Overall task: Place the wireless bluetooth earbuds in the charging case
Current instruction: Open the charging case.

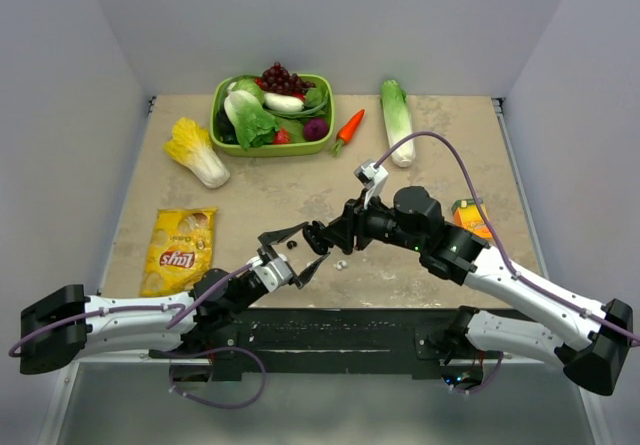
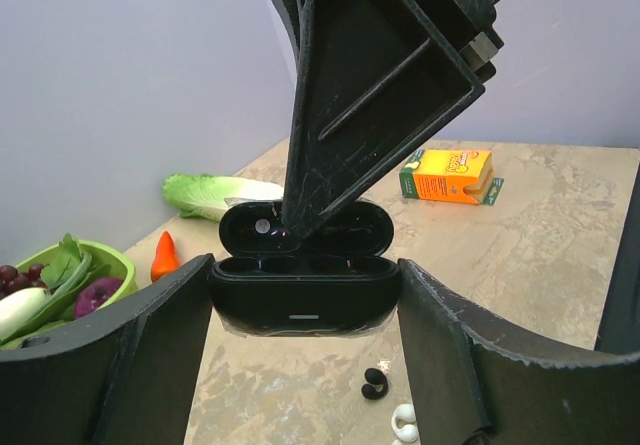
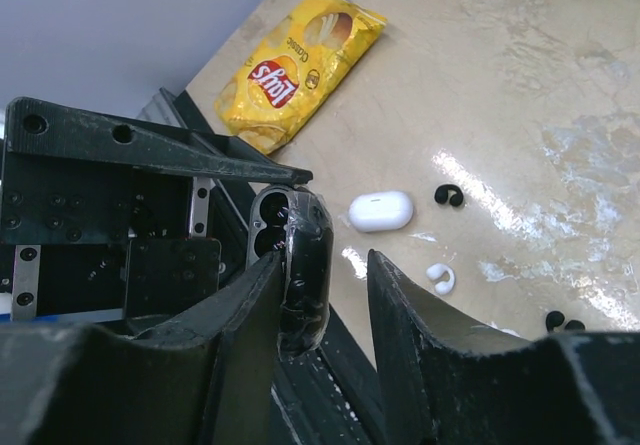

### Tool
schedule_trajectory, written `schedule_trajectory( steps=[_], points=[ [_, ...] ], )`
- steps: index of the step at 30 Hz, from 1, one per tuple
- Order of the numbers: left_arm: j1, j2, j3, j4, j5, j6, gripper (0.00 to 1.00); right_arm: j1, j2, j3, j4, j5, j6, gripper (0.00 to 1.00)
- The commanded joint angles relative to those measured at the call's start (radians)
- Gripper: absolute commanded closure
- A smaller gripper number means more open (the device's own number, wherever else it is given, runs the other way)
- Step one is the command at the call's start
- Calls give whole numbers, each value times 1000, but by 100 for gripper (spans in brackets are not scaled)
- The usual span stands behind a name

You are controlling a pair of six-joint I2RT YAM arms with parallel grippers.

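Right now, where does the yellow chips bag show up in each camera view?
Top external: yellow chips bag, lower left of the picture.
Left wrist: not in it.
Right wrist: top centre, lying at a slant.
Shared landmark: open black case, central in both wrist views.

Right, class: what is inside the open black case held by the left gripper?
The black case shows dark wells, no bud visible; a finger of the right gripper covers part of its lid's inside.

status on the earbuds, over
Left gripper clamps open black case. Right gripper astride its lid, gap one side. White earbud, black earbud loose on table by white case.
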Motion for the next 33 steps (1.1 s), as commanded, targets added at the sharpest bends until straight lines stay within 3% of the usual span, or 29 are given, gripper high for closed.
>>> schedule_trajectory(
  steps=[1, 6, 9, 14, 15, 20, 23, 24, 28, 30, 33],
  points=[
    [2, -9, -11, 100, 13, -22, 100, -2, 8, -6, 49, -30, 0, 59],
    [2, -9, -11, 103, 16, -21, 100, -2, 12, -4, 50, -35, -1, 66],
    [2, -7, -12, 104, 16, -22, 100, -2, 9, -1, 44, -27, -10, 79],
    [2, -10, -14, 92, -2, -31, 100, -2, 12, 14, 23, -20, -39, 89],
    [2, -10, -9, 84, -6, -32, 99, -2, 12, 25, 15, -12, -43, 100],
    [2, 0, 15, 31, -10, -50, 86, -2, -4, 45, -27, 8, -89, 100],
    [2, 11, 25, 11, -15, -56, 71, -2, -17, 60, -48, 22, -119, 100],
    [2, 17, 34, 2, -15, -58, 60, -2, -20, 63, -53, 29, -125, 100],
    [3, 37, 69, -67, -24, -85, 37, -2, -34, 97, -100, 65, -193, 100],
    [2, 49, 95, -123, -26, -94, 0, -2, -37, 129, -120, 69, -222, 100],
    [2, 60, 115, -164, -53, -111, 0, -1, -38, 165, -160, 80, -256, 100]
  ],
)
